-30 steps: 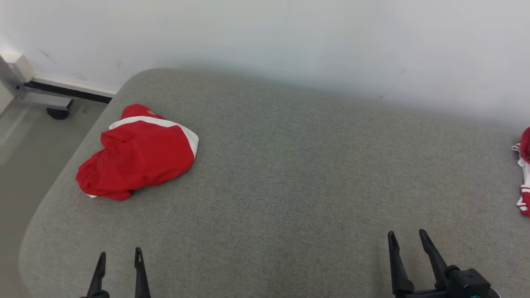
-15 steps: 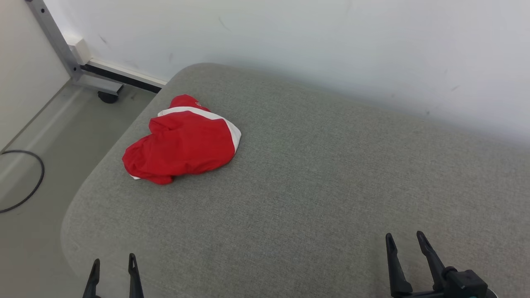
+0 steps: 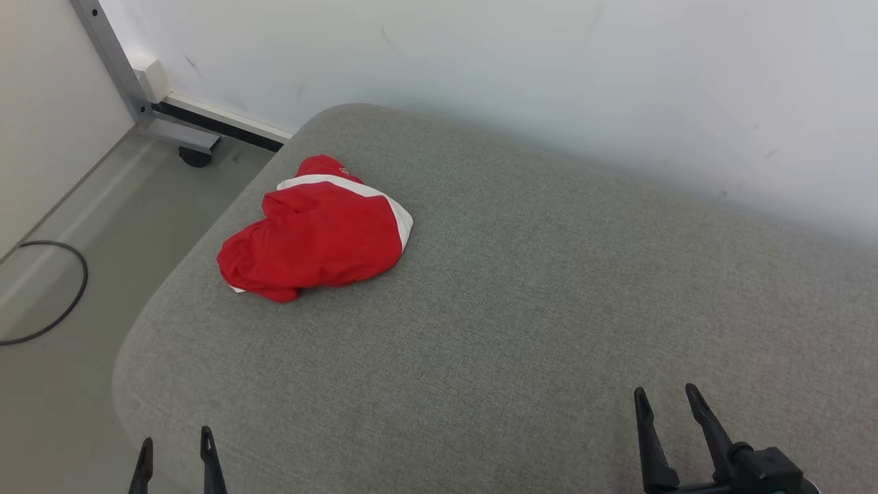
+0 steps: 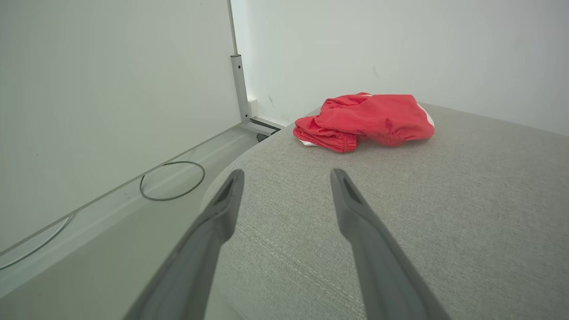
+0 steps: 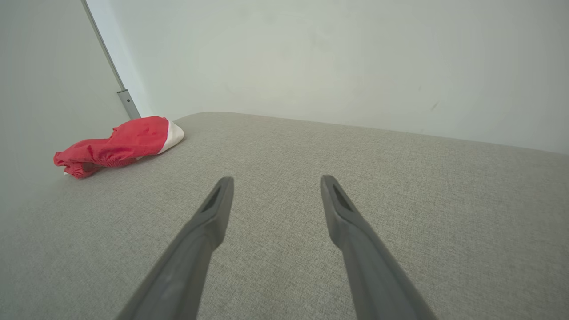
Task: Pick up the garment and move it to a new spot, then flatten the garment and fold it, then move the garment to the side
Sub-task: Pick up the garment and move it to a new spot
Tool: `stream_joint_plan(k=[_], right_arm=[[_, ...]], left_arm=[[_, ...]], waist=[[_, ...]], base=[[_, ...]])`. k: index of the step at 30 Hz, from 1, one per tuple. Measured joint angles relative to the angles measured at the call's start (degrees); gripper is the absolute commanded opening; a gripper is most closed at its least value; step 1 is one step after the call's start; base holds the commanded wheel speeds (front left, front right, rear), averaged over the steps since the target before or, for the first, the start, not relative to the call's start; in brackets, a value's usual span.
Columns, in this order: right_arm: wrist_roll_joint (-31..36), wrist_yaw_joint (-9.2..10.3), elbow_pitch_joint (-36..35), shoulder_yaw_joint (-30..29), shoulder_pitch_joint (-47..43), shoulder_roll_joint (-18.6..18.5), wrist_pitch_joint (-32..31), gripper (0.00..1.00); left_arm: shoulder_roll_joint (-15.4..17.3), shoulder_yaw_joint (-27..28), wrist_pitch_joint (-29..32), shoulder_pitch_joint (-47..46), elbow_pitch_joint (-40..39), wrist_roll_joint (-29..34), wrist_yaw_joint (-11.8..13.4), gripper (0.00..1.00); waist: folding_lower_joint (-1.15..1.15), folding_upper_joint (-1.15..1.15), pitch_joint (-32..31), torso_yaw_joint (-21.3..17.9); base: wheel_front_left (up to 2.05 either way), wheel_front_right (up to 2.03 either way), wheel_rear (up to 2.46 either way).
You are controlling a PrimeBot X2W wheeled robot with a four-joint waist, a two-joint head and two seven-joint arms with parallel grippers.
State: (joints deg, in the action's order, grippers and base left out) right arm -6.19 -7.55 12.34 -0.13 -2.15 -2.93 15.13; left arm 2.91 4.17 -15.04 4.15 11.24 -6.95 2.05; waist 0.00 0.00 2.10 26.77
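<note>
Grey woven upholstery covers the cushion [image 3: 514, 309], a broad pad with rounded corners and a soft, bulging edge. In the head view the garment [image 3: 315, 237] lies crumpled near its far left corner, well apart from both grippers; it is red, smooth-looking cloth bunched into a rounded heap, with a white band curving over its top and right side. The left gripper [image 3: 175, 439] shows at the near left corner, its two thin dark fingers pointing up the view, spread and holding nothing; the right gripper [image 3: 665, 391] stands by the near edge further right, likewise parted and empty. A pale scuffed wall [image 3: 480, 55] runs behind the far edge; a thin black cable [image 3: 85, 271] curves over the smooth floor [image 3: 55, 206] beside a grey metal post [image 3: 110, 62].

In the left wrist view the left gripper [image 4: 288, 173] hangs low over the near left corner, its matte tapering fingers wide apart, one over the floor, one over the cushion [image 4: 444, 200]; the garment [image 4: 369, 118] sits ahead, its folds stacked and a gathered hem showing at the front.

In the right wrist view the right gripper [image 5: 276, 179] is held above bare cushion [image 5: 355, 146], fingers spread and empty; the garment [image 5: 120, 142] lies far off to the left, a low red mound with a white end.
</note>
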Motion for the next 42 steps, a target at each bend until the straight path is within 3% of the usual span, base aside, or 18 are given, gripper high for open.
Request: stream_joint_plan(k=[7, 15, 27, 35, 42], right_arm=[[0.2, 0.0, 0.1, 0.9, 0.9, 0.0, 0.0, 1.0], [1.3, -0.01, 0.1, 3.4, 4.6, 0.0, 0.0, 1.0], [1.7, 0.0, -1.1, 4.3, 9.7, 0.0, 0.0, 1.0], [1.5, 0.0, -2.2, 4.9, 14.2, 0.0, 0.0, 1.0], [-0.3, 0.0, -2.5, 5.2, 15.1, 0.0, 0.0, 1.0]], left_arm=[[0.0, 0.8, 0.0, -1.0, 0.1, -0.6, 0.2, 1.0], [0.8, 2.9, 0.0, -11.7, 5.1, -0.8, -4.1, 1.0], [8.8, 6.9, 0.1, -37.5, 20.3, -6.5, -7.7, 1.0], [15.3, 6.9, 10.2, -50.3, 30.1, -11.1, -9.1, 1.0], [21.3, 6.4, 19.8, -54.0, 37.7, -12.9, -9.2, 1.0]], waist=[[0.0, 0.0, 0.6, -1.1], [0.0, 0.0, 2.9, -4.4], [0.01, 0.0, 9.4, -11.9], [0.02, 0.0, 15.1, -17.7], [0.02, 0.01, 18.4, -23.6]], base=[[0.0, 0.0, 0.0], [0.0, 0.0, 0.0], [0.0, 0.0, 0.0], [0.0, 0.0, 0.0], [0.0, 0.0, 0.0]])
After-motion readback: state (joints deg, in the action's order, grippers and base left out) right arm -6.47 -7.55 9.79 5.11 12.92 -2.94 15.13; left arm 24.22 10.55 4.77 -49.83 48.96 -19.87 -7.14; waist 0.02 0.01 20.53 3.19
